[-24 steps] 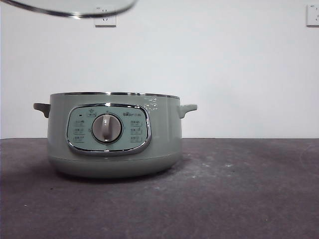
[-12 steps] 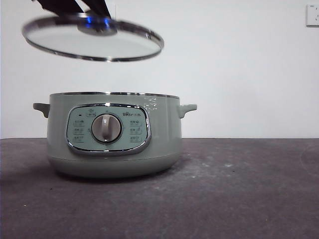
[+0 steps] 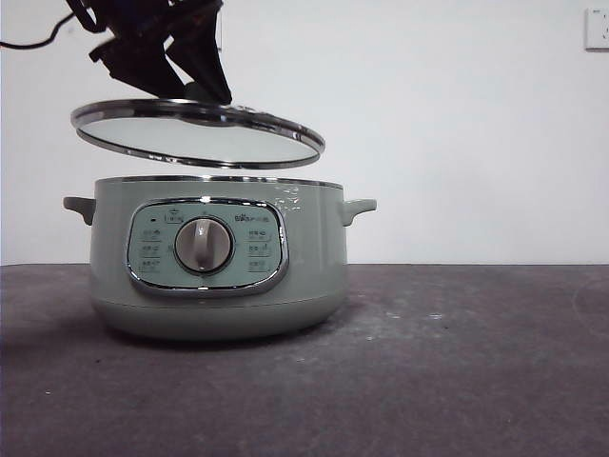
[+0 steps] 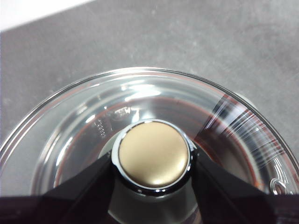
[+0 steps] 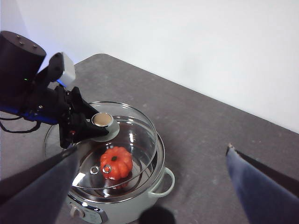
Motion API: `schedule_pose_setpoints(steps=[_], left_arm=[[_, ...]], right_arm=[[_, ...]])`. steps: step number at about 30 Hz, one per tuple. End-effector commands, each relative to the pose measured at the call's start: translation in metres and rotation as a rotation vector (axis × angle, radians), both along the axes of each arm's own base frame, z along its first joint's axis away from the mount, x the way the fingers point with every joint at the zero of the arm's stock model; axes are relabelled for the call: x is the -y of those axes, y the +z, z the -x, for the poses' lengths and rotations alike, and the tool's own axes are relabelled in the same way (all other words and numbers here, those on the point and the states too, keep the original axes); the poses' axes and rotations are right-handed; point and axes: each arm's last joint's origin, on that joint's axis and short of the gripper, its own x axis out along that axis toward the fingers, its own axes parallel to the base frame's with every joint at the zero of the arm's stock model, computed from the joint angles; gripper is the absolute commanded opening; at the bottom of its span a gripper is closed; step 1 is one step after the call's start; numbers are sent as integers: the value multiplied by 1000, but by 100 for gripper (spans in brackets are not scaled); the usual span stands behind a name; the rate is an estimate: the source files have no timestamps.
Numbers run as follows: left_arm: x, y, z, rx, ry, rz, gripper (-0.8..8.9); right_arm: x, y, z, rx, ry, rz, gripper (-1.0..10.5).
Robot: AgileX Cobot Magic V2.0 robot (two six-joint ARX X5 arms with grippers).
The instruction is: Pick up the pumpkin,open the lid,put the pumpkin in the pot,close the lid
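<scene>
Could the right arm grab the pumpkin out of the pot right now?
Probably not. The lid, held by the left gripper, hangs right over the pumpkin inside the pot.

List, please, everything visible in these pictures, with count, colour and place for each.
pot: one, pale sage green, on the table, control panel with silver dial facing the front camera.
lid: one, clear glass with chrome rim, held tilted just above the pot, not seated.
pumpkin: one, orange-red, inside the pot, seen through the lid.
table: one, dark grey.
wall sockets: white, on the white wall behind.
left gripper: black, shut on the lid's knob.
right gripper: dark jaws open, empty, raised beside the pot.
</scene>
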Motion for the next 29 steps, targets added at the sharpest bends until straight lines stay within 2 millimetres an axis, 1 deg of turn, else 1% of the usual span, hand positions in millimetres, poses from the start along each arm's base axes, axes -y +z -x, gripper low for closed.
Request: schedule_pose_setpoints(steps=[1,10,18,29], left_arm=[[3,9,-4,70,-20,24,-9],[13,-10,-15,18,-31,2,-8],[17,-11,-15,25,-41,5,-8],[21,-26,-21,-27,-41,-20,-8]], right_arm=[[-1,0,-1,-5,-3,-12,688],[-1,0,0,-6,-3,-11,688],[-1,0,0,-6,-3,-11,688],[0,0,0,-9,-2,-8,688]])
